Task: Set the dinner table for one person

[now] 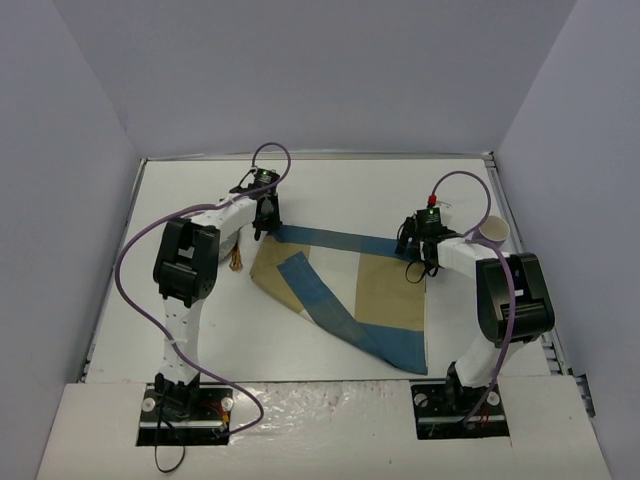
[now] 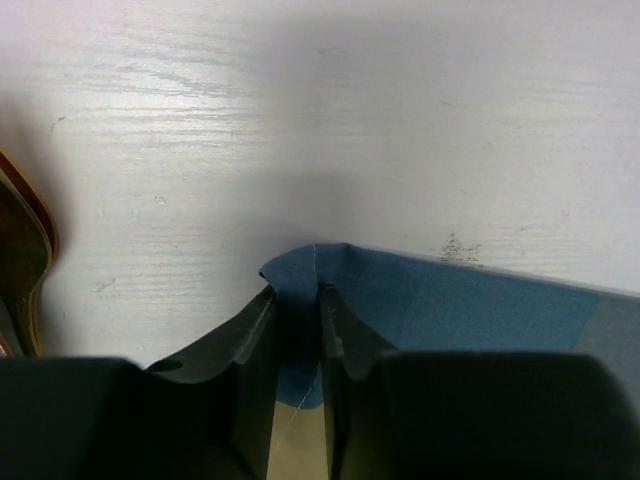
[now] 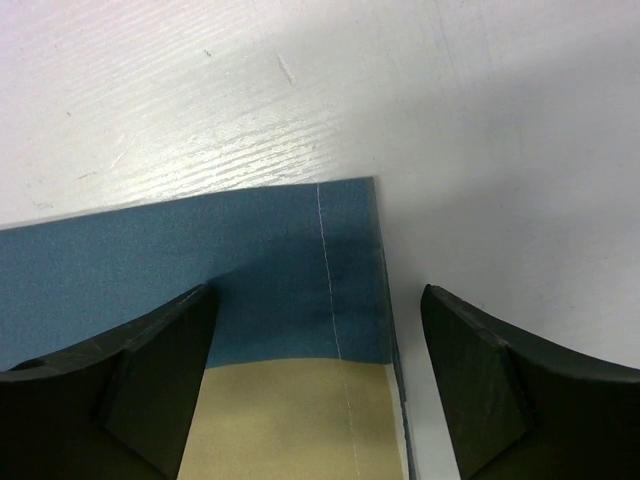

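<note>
The white dinner table (image 1: 330, 190) fills the top view. A blue-and-tan striped placemat (image 1: 385, 290) lies on it, partly folded over itself at the left. My left gripper (image 1: 265, 228) is shut on the placemat's far left corner (image 2: 305, 275), which bunches up between the fingers. My right gripper (image 1: 418, 262) is open, its fingers (image 3: 160, 350) straddling the placemat's far right corner (image 3: 340, 250), which lies flat on the table.
Gold-coloured metal cutlery lies left of the placemat, and its edge shows in the left wrist view (image 2: 25, 270). A white cup (image 1: 492, 234) stands near the right edge. Grey walls enclose the table.
</note>
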Available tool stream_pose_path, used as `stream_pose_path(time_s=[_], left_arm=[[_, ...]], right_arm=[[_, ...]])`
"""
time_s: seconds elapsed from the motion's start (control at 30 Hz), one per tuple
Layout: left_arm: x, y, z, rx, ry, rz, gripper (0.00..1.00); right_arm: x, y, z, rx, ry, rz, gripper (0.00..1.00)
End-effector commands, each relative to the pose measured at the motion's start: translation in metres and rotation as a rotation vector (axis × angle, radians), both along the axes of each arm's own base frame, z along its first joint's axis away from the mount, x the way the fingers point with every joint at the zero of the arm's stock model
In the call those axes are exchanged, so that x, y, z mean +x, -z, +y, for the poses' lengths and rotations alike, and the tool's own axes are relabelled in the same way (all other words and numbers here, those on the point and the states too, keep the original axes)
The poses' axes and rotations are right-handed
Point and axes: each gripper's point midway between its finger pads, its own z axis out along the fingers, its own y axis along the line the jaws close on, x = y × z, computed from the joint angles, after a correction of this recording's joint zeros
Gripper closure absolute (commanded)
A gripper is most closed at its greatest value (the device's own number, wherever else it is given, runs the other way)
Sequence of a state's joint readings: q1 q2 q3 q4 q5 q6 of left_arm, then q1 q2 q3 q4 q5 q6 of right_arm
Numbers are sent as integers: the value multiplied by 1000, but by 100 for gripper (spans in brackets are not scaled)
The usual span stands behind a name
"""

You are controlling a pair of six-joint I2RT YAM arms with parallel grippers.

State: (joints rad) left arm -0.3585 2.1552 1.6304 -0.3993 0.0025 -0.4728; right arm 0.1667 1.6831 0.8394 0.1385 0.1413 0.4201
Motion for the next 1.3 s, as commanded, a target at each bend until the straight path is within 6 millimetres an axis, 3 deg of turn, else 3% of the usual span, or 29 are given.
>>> stream_pose_path(time_s=[0.0, 0.1, 0.23, 0.3, 0.37, 0.53, 0.63, 0.7, 0.73, 0.93, 1.07, 1.27], left_arm=[[-18, 15, -6, -39, 7, 70, 91], [-18, 15, -7, -42, 9, 68, 99], [-17, 13, -7, -43, 11, 58, 100], [-15, 7, -7, -42, 19, 41, 100], [-11, -9, -7, -45, 24, 2, 100], [0, -65, -4, -42, 56, -132, 100], [5, -138, 0, -47, 81, -291, 100], [4, -179, 3, -54, 90, -382, 100], [1, -209, 8, -47, 90, -455, 100], [-25, -305, 24, -47, 118, -706, 100], [-54, -357, 36, -64, 116, -866, 100], [-97, -387, 53, -62, 109, -958, 100]], right_arm=[[-13, 18, 12, 35, -7, 66, 30], [-12, 19, 15, 33, -16, 68, 46], [-9, 17, 17, 21, -29, 59, 69], [-6, 11, 17, 13, -36, 42, 90], [-1, -2, 18, 3, -43, 10, 97], [12, -68, 22, -37, -56, -155, 100], [13, -132, 25, -62, -62, -294, 100], [10, -160, 25, -58, -59, -359, 100], [4, -187, 25, -45, -57, -425, 100], [-31, -272, 33, 57, -113, -659, 100], [-54, -300, 33, 89, -152, -751, 100], [-83, -326, 34, 118, -216, -834, 100]])
